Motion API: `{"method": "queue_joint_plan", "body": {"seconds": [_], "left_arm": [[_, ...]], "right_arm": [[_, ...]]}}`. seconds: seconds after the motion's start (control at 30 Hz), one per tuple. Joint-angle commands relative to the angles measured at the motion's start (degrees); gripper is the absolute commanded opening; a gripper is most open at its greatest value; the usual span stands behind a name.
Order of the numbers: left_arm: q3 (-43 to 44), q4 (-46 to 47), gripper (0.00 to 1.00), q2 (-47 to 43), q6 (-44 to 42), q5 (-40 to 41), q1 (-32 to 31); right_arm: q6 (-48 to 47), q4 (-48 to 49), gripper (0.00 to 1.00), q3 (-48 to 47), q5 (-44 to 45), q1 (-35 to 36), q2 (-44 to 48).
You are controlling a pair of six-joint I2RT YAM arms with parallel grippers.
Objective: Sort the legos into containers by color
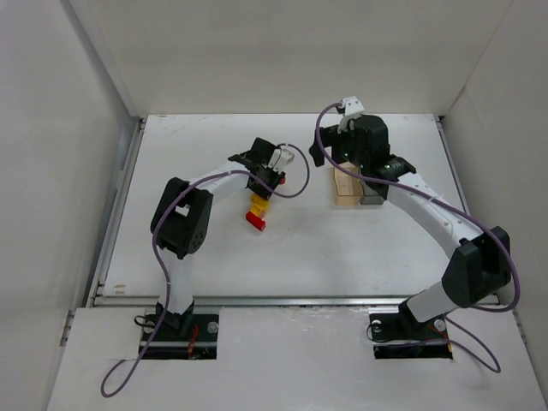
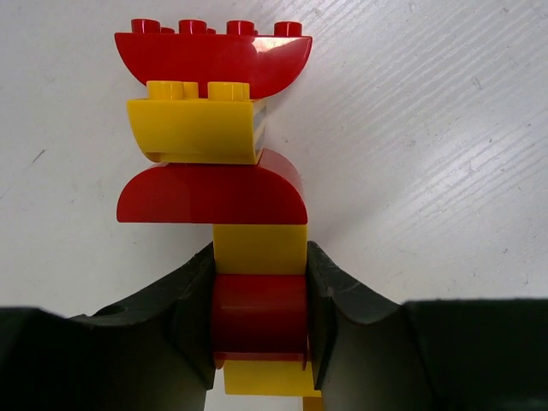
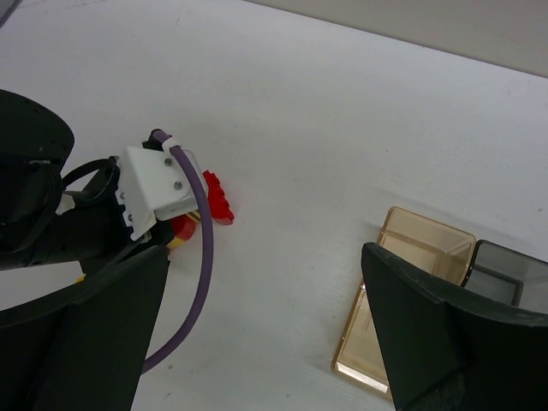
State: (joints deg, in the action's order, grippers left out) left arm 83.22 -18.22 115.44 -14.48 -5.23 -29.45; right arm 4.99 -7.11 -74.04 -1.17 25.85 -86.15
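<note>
1. Several legos point(image 2: 214, 128), red and yellow, lie apparently snapped together on the table point(image 2: 428, 128), well apart from the containers point(image 3: 425, 226).
2. Left gripper point(image 2: 259, 318) is clamped on one red brick point(image 2: 257, 300) mid-stack; lifting could drag the mixed stack along, unsorted.
3. Right gripper point(image 3: 265, 342) hangs open, empty, near the containers.

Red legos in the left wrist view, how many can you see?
3: the far-end brick, the arched middle brick, and the clamped brick in the left gripper. Others may be hidden.

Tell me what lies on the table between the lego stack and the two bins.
Nothing: bare white table between the lego stack and the bins, clearest in the top view.
</note>
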Motion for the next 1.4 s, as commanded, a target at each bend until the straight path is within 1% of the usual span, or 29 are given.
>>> {"method": "queue_joint_plan", "body": {"seconds": [0.0,0.13,0.23,0.27,0.33,0.37,0.4,0.43,0.5,0.53,0.57,0.63,0.7,0.77,0.8,0.87,0.93,1.03,1.07,1.17,1.23,1.27,1.37], "left_arm": [[1.9,-0.2,0.00,-1.3,-0.1,-1.2,0.0],[2.6,-0.9,0.00,-4.1,-1.4,-5.7,1.1],[3.1,-0.9,0.00,-8.5,-4.7,-12.1,2.7],[3.1,-0.9,0.00,-10.0,-5.7,-16.3,3.3],[2.5,-0.9,0.00,-14.5,-8.0,-21.7,4.8],[2.5,-2.5,0.00,-15.8,-10.4,-24.7,4.8],[2.5,-4.8,0.00,-17.9,-11.1,-30.7,5.7],[2.5,-4.8,0.00,-18.7,-11.9,-33.8,6.5],[3.1,-8.1,0.00,-20.1,-12.4,-39.2,7.0],[3.1,-8.9,0.00,-20.9,-13.3,-43.4,7.0],[3.1,-9.7,0.00,-20.9,-14.0,-45.0,7.0],[3.7,-10.8,0.00,-21.4,-14.0,-48.5,7.0],[5.2,-10.8,0.00,-21.4,-12.4,-49.6,7.0],[6.2,-10.8,0.00,-20.8,-11.9,-49.6,7.0],[6.8,-10.8,0.00,-20.8,-11.9,-49.6,7.0],[6.8,-10.8,0.00,-20.8,-11.9,-49.6,7.0],[7.4,-10.8,0.00,-20.8,-11.9,-49.6,7.0],[8.1,-10.8,0.00,-20.8,-11.9,-49.6,7.0],[8.6,-10.8,0.00,-20.8,-11.9,-50.1,7.0],[8.6,-10.8,0.00,-20.8,-11.9,-50.1,7.0],[8.6,-10.8,0.00,-20.8,-11.9,-50.7,7.0],[8.6,-10.8,0.00,-20.8,-11.9,-51.3,7.0],[8.1,-10.8,0.00,-20.8,-11.9,-51.3,7.0]], "right_arm": [[1.1,1.7,0.99,0.5,-1.1,-0.9,2.2],[1.1,1.7,0.99,1.7,-4.8,-3.2,3.4],[-0.4,1.7,0.99,2.8,-6.2,-3.9,4.9],[-1.8,1.7,0.99,2.8,-6.2,-3.9,6.3],[-2.9,1.7,0.99,3.4,-8.7,-3.9,7.4],[-3.8,1.7,0.99,3.4,-10.1,-3.9,8.5],[-3.8,1.7,0.99,3.4,-13.9,-3.9,9.1],[-4.7,1.7,0.99,3.4,-15.5,-3.9,9.6],[-5.4,1.7,0.99,3.4,-17.3,-3.9,10.3],[-6.4,1.7,0.97,3.4,-18.0,-3.2,10.3],[-7.1,1.7,0.94,3.4,-18.6,-1.9,10.3],[-8.2,1.7,0.90,3.4,-19.1,-0.1,10.8],[-9.0,1.7,0.85,3.4,-17.6,2.8,10.8],[-9.8,1.7,0.83,3.4,-14.0,4.2,10.3],[-9.8,1.7,0.80,2.9,-12.9,5.0,10.3],[-9.8,1.7,0.79,2.2,-12.2,5.0,8.9],[-9.8,1.0,0.75,1.5,-11.7,5.0,7.8],[-10.4,-0.4,0.71,-0.1,-10.4,5.5,5.6],[-10.4,-0.4,0.71,-0.1,-10.3,5.5,4.9],[-10.4,-1.1,0.65,-0.7,-9.0,5.5,4.1],[-10.4,-1.1,0.64,-0.7,-9.0,5.5,3.6],[-10.4,-1.1,0.61,-0.7,-9.0,5.5,3.6],[-10.4,-1.1,0.59,-1.7,-10.0,5.5,3.1]]}}
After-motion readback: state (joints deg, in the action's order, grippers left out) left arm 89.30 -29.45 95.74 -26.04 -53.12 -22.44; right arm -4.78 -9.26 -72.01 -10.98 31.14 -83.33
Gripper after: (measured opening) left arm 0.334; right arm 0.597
